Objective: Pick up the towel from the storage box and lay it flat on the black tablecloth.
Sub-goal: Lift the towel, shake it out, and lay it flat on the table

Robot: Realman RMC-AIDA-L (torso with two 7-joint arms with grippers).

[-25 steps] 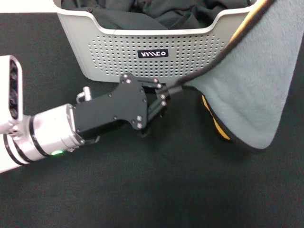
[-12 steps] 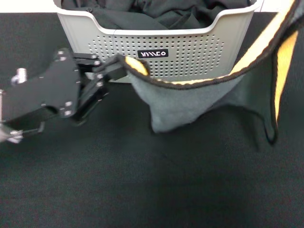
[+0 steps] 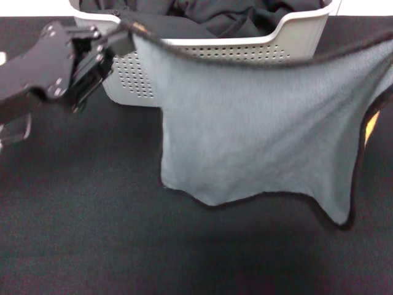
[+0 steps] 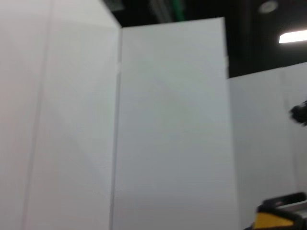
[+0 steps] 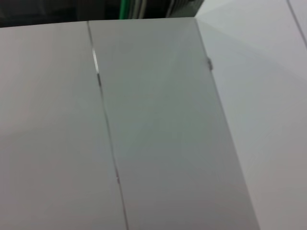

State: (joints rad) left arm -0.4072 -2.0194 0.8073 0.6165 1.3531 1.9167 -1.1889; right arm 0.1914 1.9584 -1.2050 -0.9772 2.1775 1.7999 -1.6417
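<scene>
Left gripper (image 3: 120, 42) at upper left of the head view, jaws clenched on one top corner of the towel (image 3: 258, 135); black gripper body angles down toward the left edge of frame. Right gripper not visible in any view; the towel's other top corner runs off the right edge, so what holds it there cannot be told.

Towel hangs spread as a sheet across the centre and right of frame, grey pile facing the camera, top hem sagging slightly between its ends; a sliver of yellow-orange reverse shows at the right edge. Lower hem droops in uneven lobes in front of the black tablecloth (image 3: 86, 233); whether it touches cannot be told. It hangs in front of the storage box (image 3: 304, 34), upper centre, which holds dark garments (image 3: 215, 18).

Handling judgement: soft, limp, light; no stiffness, folds wherever unsupported; fuzzy pile likely grips well, little risk of slipping. Best hold is at the two top corners on the black edging, kept taut apart, lower hem laid first.

Both wrist views show mostly pale panels.
</scene>
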